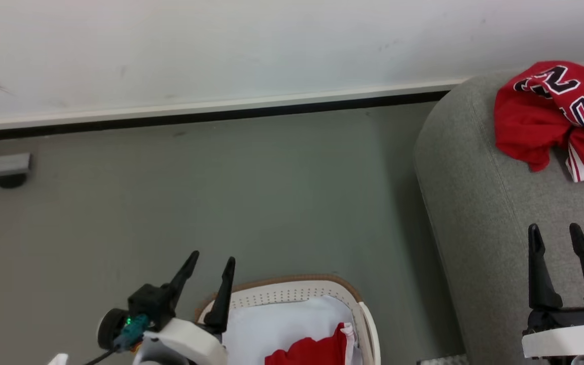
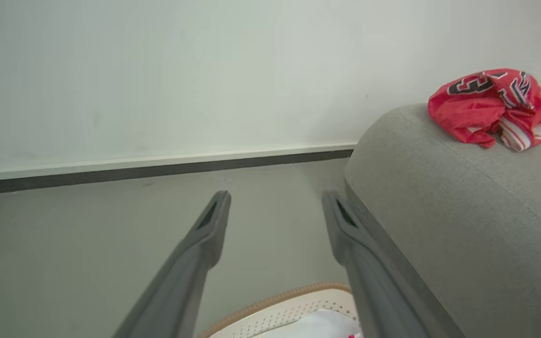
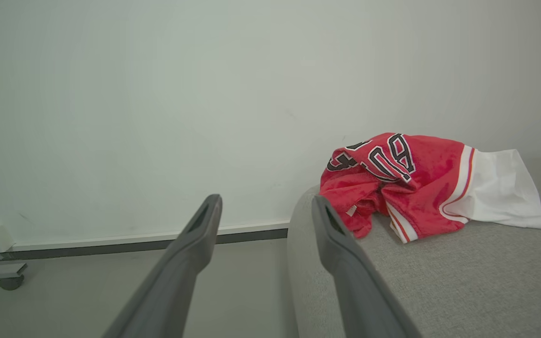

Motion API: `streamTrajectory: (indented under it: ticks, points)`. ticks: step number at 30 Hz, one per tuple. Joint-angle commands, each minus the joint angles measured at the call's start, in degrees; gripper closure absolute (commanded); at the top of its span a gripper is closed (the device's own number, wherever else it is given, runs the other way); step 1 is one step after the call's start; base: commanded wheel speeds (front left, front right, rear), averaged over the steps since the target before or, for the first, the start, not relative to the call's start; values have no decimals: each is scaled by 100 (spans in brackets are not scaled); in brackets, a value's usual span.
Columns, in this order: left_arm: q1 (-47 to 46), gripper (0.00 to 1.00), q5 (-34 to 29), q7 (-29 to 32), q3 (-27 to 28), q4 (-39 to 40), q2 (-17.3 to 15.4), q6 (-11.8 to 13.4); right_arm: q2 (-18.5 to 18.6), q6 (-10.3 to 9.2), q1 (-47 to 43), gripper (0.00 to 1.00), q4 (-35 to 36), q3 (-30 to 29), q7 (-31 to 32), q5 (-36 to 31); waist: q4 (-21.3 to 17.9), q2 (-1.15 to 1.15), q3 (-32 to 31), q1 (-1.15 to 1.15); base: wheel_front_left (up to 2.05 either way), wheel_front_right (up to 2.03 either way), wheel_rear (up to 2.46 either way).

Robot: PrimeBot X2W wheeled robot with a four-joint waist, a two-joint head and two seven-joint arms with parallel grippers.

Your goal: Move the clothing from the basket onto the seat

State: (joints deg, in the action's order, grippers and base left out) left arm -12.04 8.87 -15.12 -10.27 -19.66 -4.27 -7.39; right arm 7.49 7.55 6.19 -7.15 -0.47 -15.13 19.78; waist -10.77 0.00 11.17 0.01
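Left gripper and right gripper: fingers spread, empty. Jersey lies at the seat's far edge; white piece and red piece lie in the basket. Lower left gripper onto cloth centre, clear of the rim, then close.

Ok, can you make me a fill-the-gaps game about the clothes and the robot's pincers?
1. The jersey lies on the grey ____.
2. The basket stands on the ____.
3. The left pincer and right pincer are both ____.
4. In the basket are a red piece and a ____ one.

Missing words: seat, floor, open, white.
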Motion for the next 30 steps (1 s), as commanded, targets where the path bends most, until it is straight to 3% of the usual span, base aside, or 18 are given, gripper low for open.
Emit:
streamTrajectory:
  ticks: [1,14,30]
  points:
    - [-84,0,107,63,-91,-160,-72,-10,30,-13,117,0,-19,-32,-2,12,-151,0,240,-1,0,0,0]
    - [-1357,0,1123,880,-1910,-1749,-560,-7,-31,-13,998,0,94,-276,-2,-258,-584,0,1295,-1,0,0,0]
    - [-2438,0,2518,2528,-3783,-3347,-938,-5,-348,-13,1733,0,451,-336,-1,-392,-1069,0,2563,-1,0,0,0]
